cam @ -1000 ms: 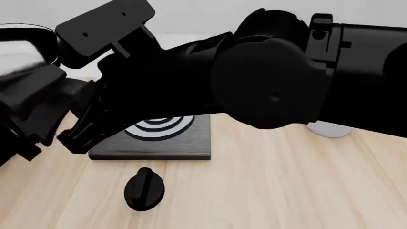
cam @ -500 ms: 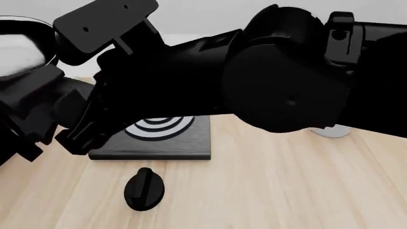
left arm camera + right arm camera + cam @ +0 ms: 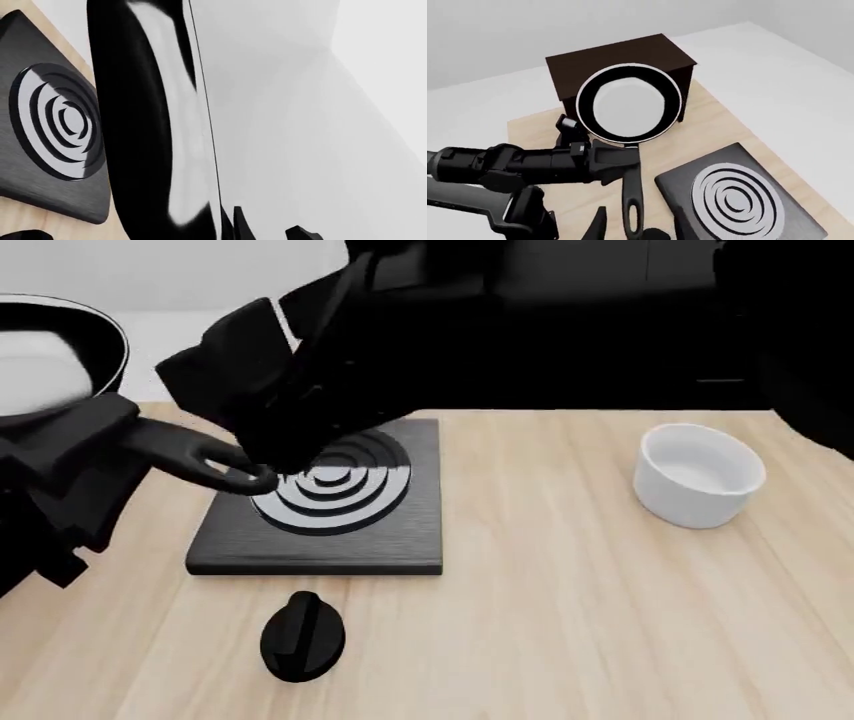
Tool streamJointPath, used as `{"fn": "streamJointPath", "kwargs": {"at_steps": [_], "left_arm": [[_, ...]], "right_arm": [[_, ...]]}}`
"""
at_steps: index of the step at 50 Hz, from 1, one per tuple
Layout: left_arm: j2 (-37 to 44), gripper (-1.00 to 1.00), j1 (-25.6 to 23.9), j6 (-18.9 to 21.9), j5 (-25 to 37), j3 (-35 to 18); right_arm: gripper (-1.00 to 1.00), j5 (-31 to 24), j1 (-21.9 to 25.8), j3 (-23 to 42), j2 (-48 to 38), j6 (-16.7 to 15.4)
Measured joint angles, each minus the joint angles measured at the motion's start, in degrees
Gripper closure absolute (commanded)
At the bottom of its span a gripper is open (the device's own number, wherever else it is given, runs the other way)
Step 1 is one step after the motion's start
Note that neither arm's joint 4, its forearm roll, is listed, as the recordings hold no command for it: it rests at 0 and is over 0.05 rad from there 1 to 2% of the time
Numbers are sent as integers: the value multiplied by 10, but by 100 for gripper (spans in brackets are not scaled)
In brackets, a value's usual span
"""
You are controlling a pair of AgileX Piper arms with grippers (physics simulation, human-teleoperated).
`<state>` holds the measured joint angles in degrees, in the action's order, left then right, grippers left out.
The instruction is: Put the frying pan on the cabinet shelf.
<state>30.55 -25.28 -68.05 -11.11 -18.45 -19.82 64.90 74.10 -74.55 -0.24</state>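
The frying pan (image 3: 47,355) hangs in the air at the far left, tilted, its handle hole (image 3: 248,478) over the stove plate. My left gripper (image 3: 100,440) is shut on the handle near the pan. In the right wrist view the pan (image 3: 627,102) shows in front of the dark cabinet (image 3: 620,57), whose flat top board is visible, and my left gripper (image 3: 608,162) clamps the handle. My right gripper (image 3: 627,231) is open, with a finger on either side of the handle's end; in the front view it (image 3: 274,455) sits just above that end. The left wrist view shows the pan's rim (image 3: 140,125) close up.
The black stove plate (image 3: 400,535) with silver rings lies mid-table, also in the wrist views (image 3: 680,185) (image 3: 27,175). A small black knob (image 3: 303,637) lies in front of it. A white bowl (image 3: 697,475) stands at the right. The right arm's bulk fills the top of the front view.
The right arm has swung up and back, uncovering the stove plate and the bowl; its gripper is now at the handle's end. The left gripper with the pan has barely moved.
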Motion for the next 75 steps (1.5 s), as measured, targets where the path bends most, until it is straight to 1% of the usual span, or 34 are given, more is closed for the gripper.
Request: {"fn": "streamJointPath", "kwargs": {"at_steps": [5, 11, 17, 22, 26, 28, 31, 37, 43, 48, 56, 68, 75], "left_arm": [[-2, 100, 2, 3, 3, -2], [-5, 100, 5, 8, 7, -5], [-7, 100, 7, 12, 10, -6], [-9, 100, 7, 18, 16, -9], [-8, 100, 9, 21, 15, -7], [-7, 100, 9, 25, 17, -9], [-6, 100, 11, 30, 19, -12], [-3, 100, 14, 45, 27, -20], [4, 100, 15, 44, 19, -17], [11, 100, 19, 43, 12, -21], [40, 100, 43, 38, -8, -40], [106, 100, 96, 49, -16, -111], [148, 100, 129, 41, -33, -137]], "right_arm": [[-100, 14, -29, -45, 44, 13], [-100, 33, -68, -110, 109, 39], [-100, 54, -109, -182, 175, 57], [-100, 71, -146, -244, 234, 57], [-100, 80, -185, -294, 291, 49], [-100, 81, -207, -317, 322, 50], [-100, 80, -238, -350, 366, 55], [-100, 71, -283, -405, 439, 55], [-100, 59, -321, -444, 503, 65], [-100, 67, -333, -471, 525, 69], [-100, 81, -341, -498, 541, 81], [-100, 98, -346, -523, 550, 95], [-100, 109, -344, -536, 547, 102]]}}
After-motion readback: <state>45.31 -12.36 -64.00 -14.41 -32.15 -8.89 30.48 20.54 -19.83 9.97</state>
